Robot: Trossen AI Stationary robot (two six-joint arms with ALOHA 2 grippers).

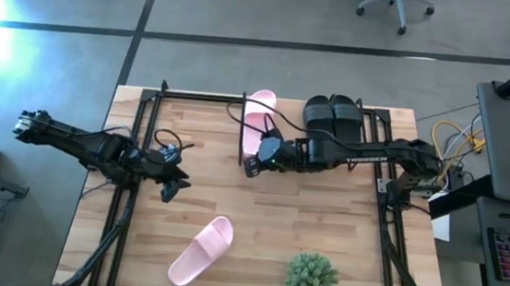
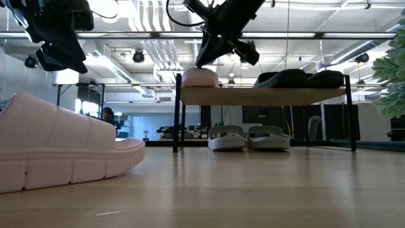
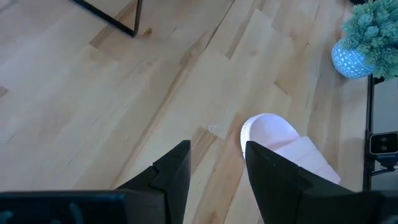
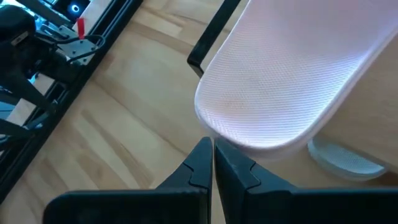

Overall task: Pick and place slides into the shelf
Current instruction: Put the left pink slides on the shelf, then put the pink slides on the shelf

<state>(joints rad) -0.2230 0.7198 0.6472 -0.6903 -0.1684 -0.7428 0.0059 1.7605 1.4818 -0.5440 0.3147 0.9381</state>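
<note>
1. Step in hand – one pink slide [image 1: 258,120] sits on the shelf [image 1: 328,154] top at its left end, black pair [image 1: 334,118] at 3 o'clock of it on the same plank; grey-white pair [image 2: 248,137] on the lower level, seen in the low view and, in part, in the right wrist view.
2. Right end effector [image 1: 254,164] hangs just off the shelf's front edge at 6 o'clock of the placed pink slide; fingers pressed together, holding nothing – reads as placement done, judging by the right wrist view.
3. Second pink slide [image 1: 201,249] lies loose on the surface [image 1: 256,236], at 5 o'clock of the left end effector [image 1: 171,189] and 9 o'clock of the plant [image 1: 310,276]; well apart from the shelf.
4. Left end effector hovers above the surface, fingers narrowly apart, empty; slide toe shows just past them in the left wrist view.
5. Next move likely: left end effector opens wider, descends on the loose slide, grips strap or edge; then carries it to 12 o'clock beside its mate – the gap there looks tight.
</note>
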